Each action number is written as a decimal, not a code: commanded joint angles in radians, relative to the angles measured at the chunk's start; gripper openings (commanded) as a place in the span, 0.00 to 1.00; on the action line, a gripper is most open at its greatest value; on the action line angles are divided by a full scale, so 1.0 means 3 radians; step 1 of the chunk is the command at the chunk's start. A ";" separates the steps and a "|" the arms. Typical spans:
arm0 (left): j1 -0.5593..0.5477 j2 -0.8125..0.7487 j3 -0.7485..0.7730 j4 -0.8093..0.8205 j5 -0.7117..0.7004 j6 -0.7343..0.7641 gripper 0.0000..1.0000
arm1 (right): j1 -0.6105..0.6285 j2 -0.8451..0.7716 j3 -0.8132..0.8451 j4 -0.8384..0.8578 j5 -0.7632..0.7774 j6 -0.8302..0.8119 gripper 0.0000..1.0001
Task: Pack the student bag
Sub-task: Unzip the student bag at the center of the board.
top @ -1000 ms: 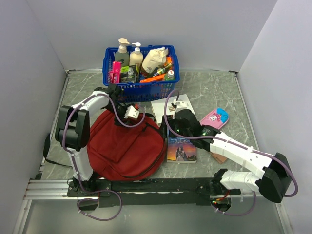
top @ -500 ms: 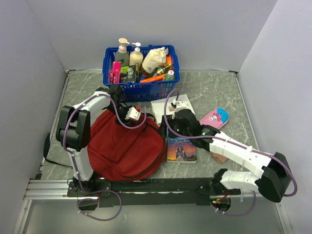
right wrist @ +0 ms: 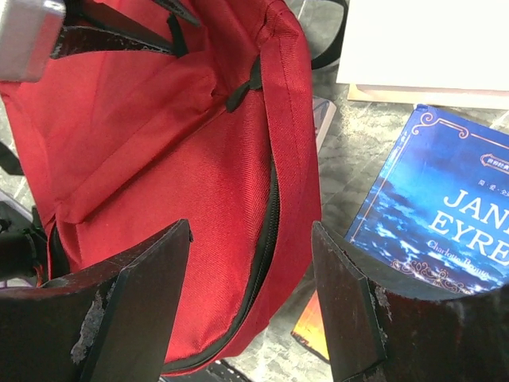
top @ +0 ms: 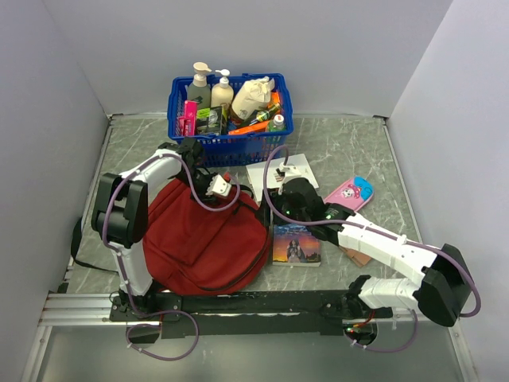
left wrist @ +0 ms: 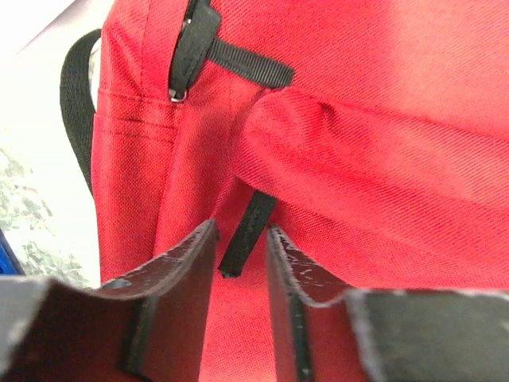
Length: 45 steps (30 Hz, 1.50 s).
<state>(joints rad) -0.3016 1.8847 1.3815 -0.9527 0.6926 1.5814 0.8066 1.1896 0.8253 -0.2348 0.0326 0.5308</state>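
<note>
Student bag edge between spread right fingers

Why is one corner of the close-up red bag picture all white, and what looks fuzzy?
Left wrist view: bright light washes out the top-left corner, and the left gripper's fingers look fuzzy, while the student bag weave is sharp. Right wrist view: the white paper glares blank, yet the Jane Eyre book title reads clearly. Top external view: even light, soft shadows.

Student bag left of book; basket behind; pencil case right.
</note>
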 commanded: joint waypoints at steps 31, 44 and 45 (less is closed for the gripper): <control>-0.0023 -0.1061 -0.0509 -0.0307 0.0059 -0.0020 0.01 | -0.0209 0.1172 0.0863 0.0404 -0.0098 -0.0184 0.68; 0.0029 -0.1328 -0.0949 0.0476 0.0176 -0.0541 0.01 | -0.0107 0.1623 0.0915 0.0911 -0.0866 0.0306 0.70; 0.0023 -0.1322 -0.0954 0.0506 0.0171 -0.0552 0.01 | -0.0086 0.1714 0.1011 0.0860 -0.0795 0.0327 0.70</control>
<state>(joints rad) -0.3008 1.5154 1.1088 -0.8856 0.6899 1.4696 0.7547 1.6489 1.0554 -0.0029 -0.1978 0.5747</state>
